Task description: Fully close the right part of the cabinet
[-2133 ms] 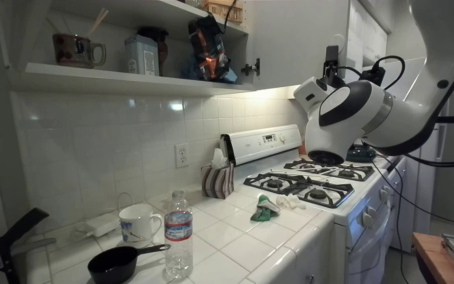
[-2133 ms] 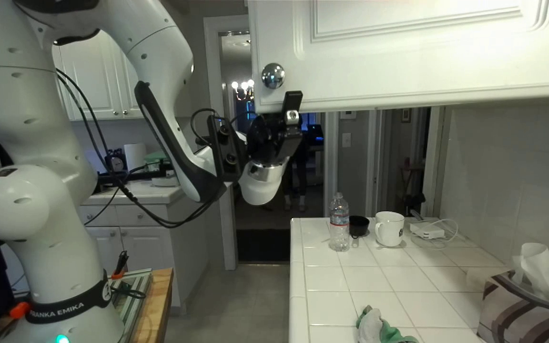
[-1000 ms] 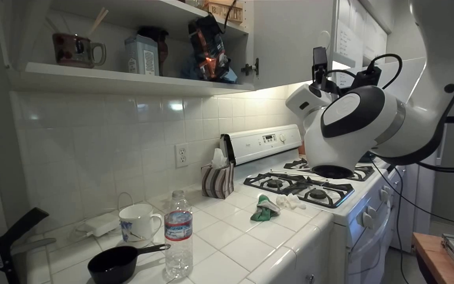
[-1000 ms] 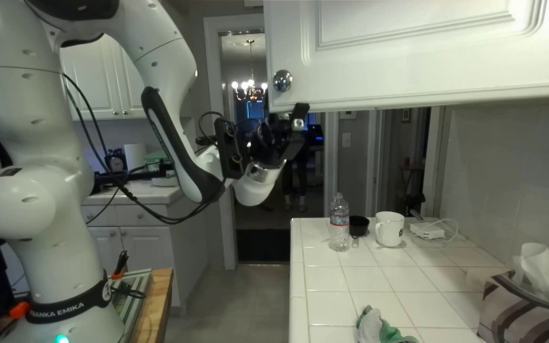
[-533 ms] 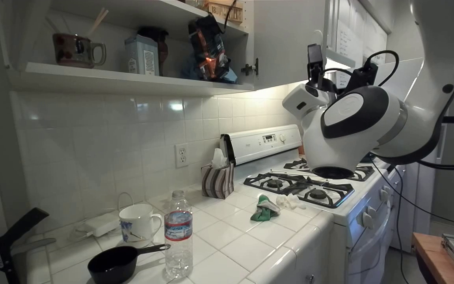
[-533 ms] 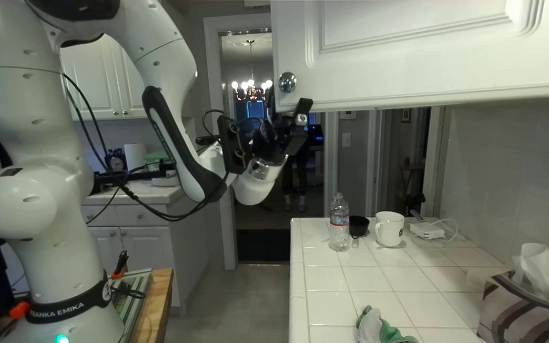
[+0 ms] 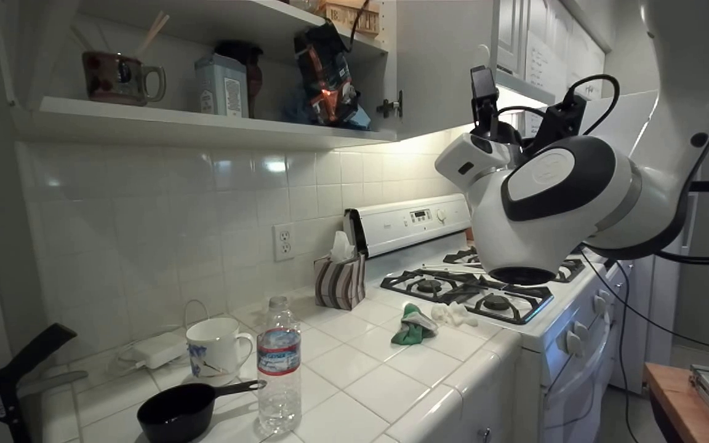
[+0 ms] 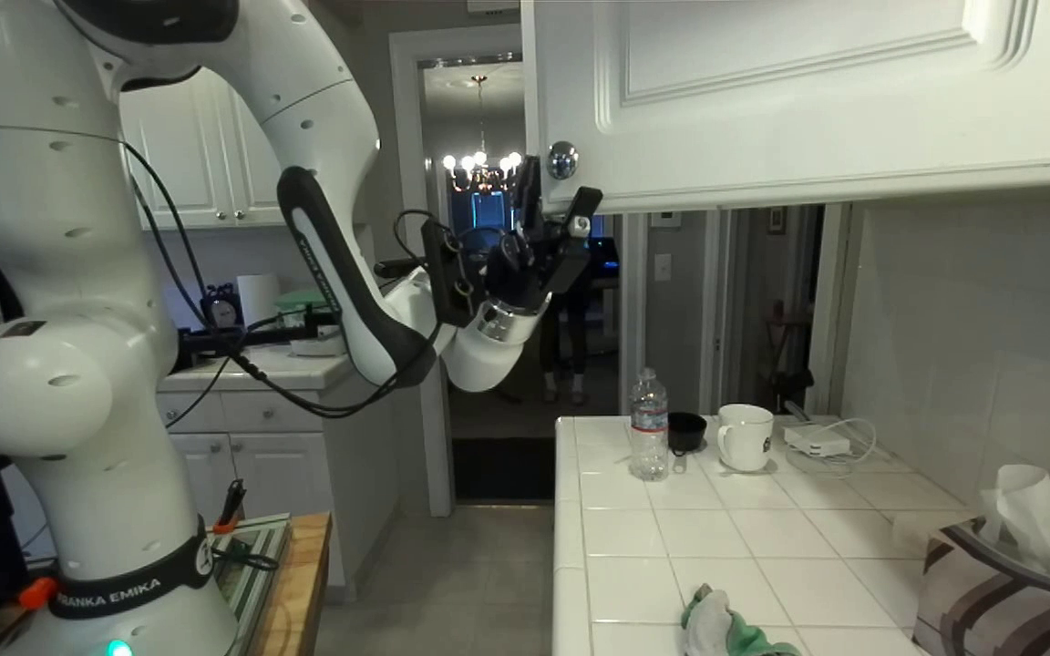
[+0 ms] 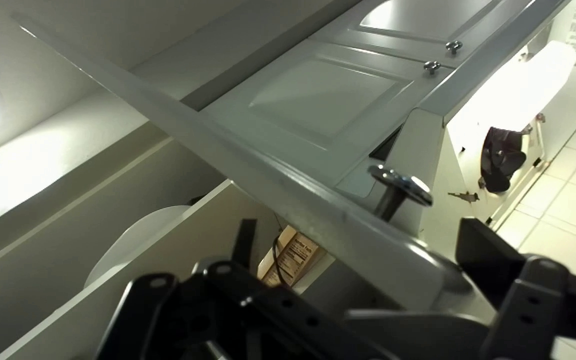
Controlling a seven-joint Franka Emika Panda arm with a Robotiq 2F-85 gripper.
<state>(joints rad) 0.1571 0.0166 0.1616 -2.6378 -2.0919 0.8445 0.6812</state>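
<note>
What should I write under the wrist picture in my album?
Open pincer, the white cabinet door between its fingers, shiny knob nearby.

black base band [image 8: 133,588]: FRANKA EMIKA | tan box [image 9: 295,255]: Nutrition Facts | bottle label [image 7: 279,352]: too blurred to read

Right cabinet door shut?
No, an exterior view shows the right door swung out on its hinge, leaving the cabinet open to view.

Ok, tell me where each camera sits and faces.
Wrist view: behind the pincer, which shows, looking up at the open cabinet door.
An exterior view: counter end, facing the stove; arm and pincer show.
An exterior view: stove side, facing the doorway; arm, base and pincer show.
Both exterior views share the bottle, white mug and tissue box.
</note>
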